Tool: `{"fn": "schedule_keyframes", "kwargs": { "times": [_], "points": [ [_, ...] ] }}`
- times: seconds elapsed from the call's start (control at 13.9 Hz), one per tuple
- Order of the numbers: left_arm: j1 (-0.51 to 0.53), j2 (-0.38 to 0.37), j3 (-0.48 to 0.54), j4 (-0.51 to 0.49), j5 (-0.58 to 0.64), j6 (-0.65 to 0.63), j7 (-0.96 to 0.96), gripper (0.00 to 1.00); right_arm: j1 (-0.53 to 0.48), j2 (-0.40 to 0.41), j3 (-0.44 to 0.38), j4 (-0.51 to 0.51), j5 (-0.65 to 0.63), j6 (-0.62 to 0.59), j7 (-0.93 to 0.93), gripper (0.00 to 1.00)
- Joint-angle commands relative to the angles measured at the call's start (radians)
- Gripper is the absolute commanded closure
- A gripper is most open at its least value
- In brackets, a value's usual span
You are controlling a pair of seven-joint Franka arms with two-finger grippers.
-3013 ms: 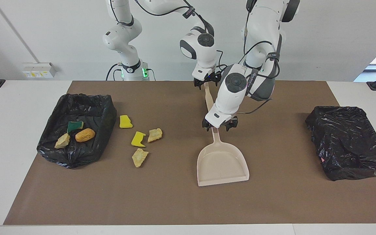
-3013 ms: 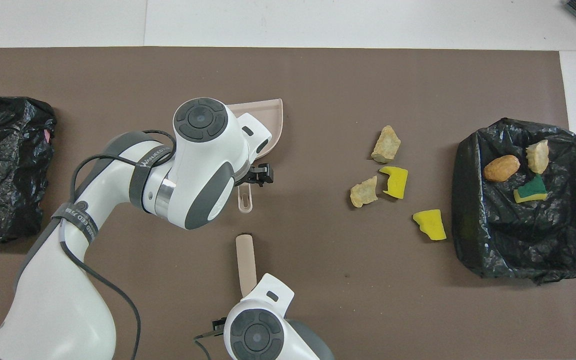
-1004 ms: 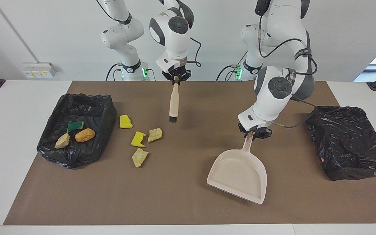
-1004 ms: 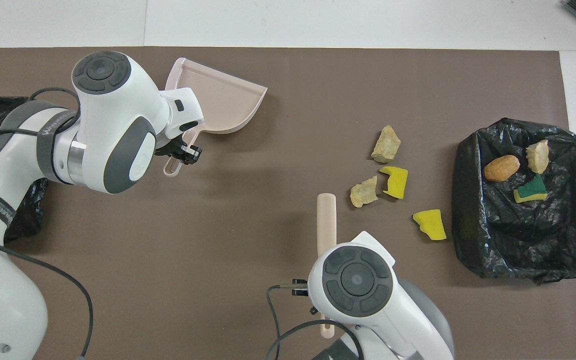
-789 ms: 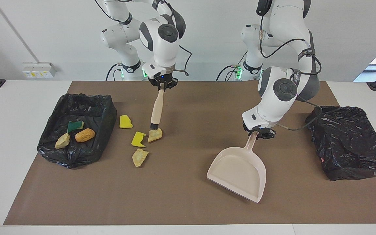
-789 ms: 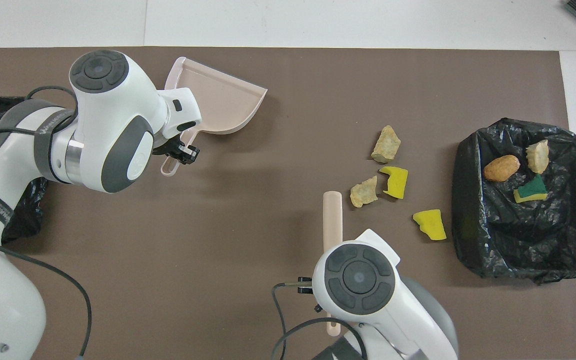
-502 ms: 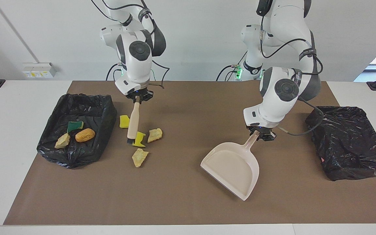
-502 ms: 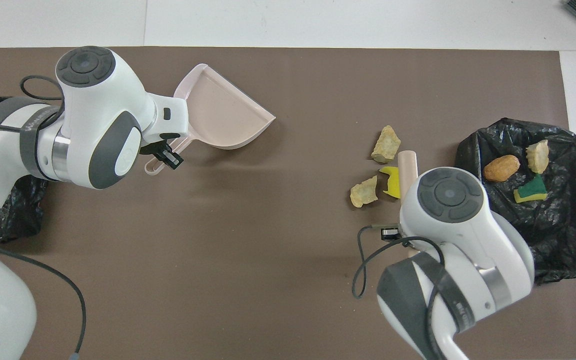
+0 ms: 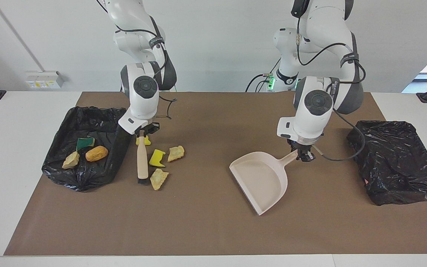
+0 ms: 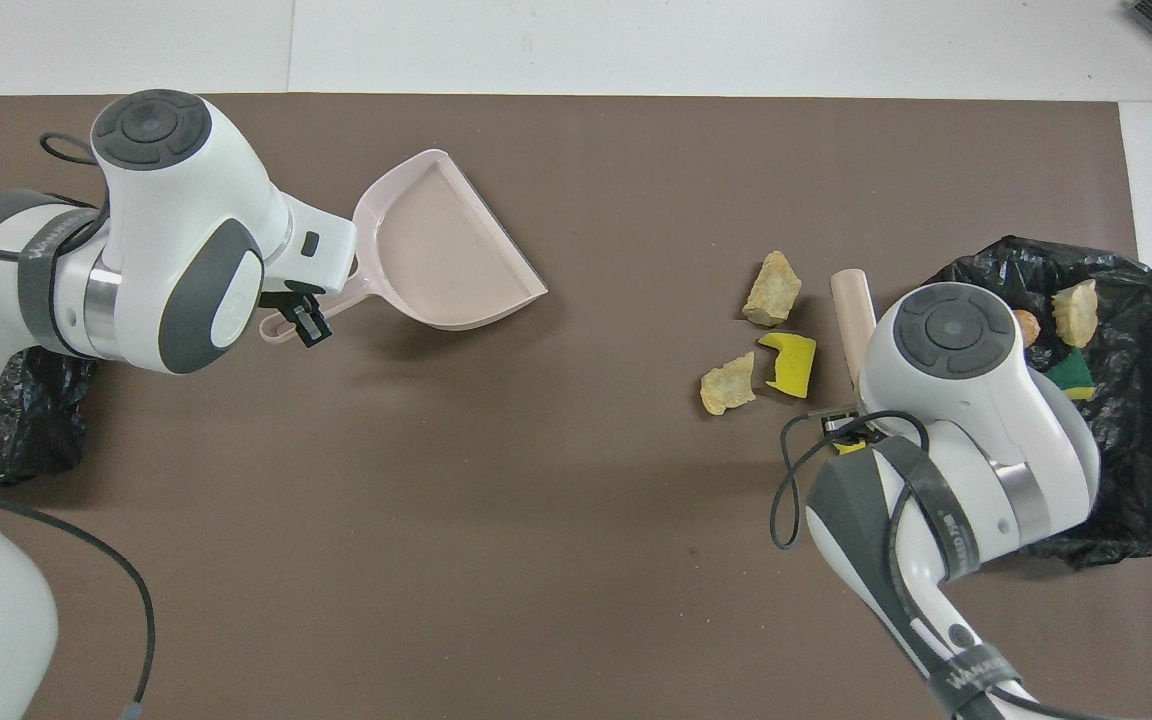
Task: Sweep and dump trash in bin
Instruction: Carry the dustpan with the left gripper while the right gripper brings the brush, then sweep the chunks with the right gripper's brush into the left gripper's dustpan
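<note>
Four scraps of trash (image 9: pixel 159 179) lie loose on the bench's brown mat (image 9: pixel 206 230), three more sit in the black-lined bin (image 9: pixel 87 148) at the right arm's end. Right pincer (image 9: pixel 142 132) pinches the brush (image 9: pixel 142 159) beside them; left pincer (image 9: pixel 302 152) clamps the dustpan (image 9: pixel 263 180) handle, pan mid-mat.

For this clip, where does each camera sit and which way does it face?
Facing view: high across the table, looking at both arm bases; left end effector holds the beige plastic dustpan, right end effector the wooden-handled brush.
Overhead view: above the robots' end, looking steeply down; both arms enter from the bottom.
Shared: dustpan, brush, yellow sponge chunk, black-lined bin, mirrored half a turn.
</note>
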Motion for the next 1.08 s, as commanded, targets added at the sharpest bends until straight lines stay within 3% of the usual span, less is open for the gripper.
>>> {"fn": "schedule_keyframes", "kwargs": {
  "times": [0.0, 0.29, 0.43, 0.65, 1.0],
  "points": [
    [-0.084, -0.103, 0.008, -0.136, 0.097, 0.012, 0.024, 1.0, 0.007, 0.014, 0.019, 0.019, 0.028, 0.002, 0.003, 1.0],
    [-0.139, -0.133, 0.002, -0.206, 0.096, 0.036, 0.027, 1.0, 0.067, 0.012, 0.019, 0.016, 0.23, 0.002, 0.009, 1.0],
    [-0.161, -0.159, 0.002, -0.259, 0.09, 0.082, 0.027, 1.0, 0.139, 0.029, 0.019, 0.016, 0.273, 0.02, 0.043, 1.0],
    [-0.168, -0.176, 0.002, -0.298, 0.082, 0.12, 0.028, 1.0, 0.161, 0.038, 0.023, 0.016, 0.342, 0.037, 0.065, 1.0],
    [-0.174, -0.208, 0.0, -0.379, 0.071, 0.203, 0.028, 1.0, 0.23, 0.035, 0.026, 0.022, 0.557, 0.078, 0.075, 1.0]
  ]
}}
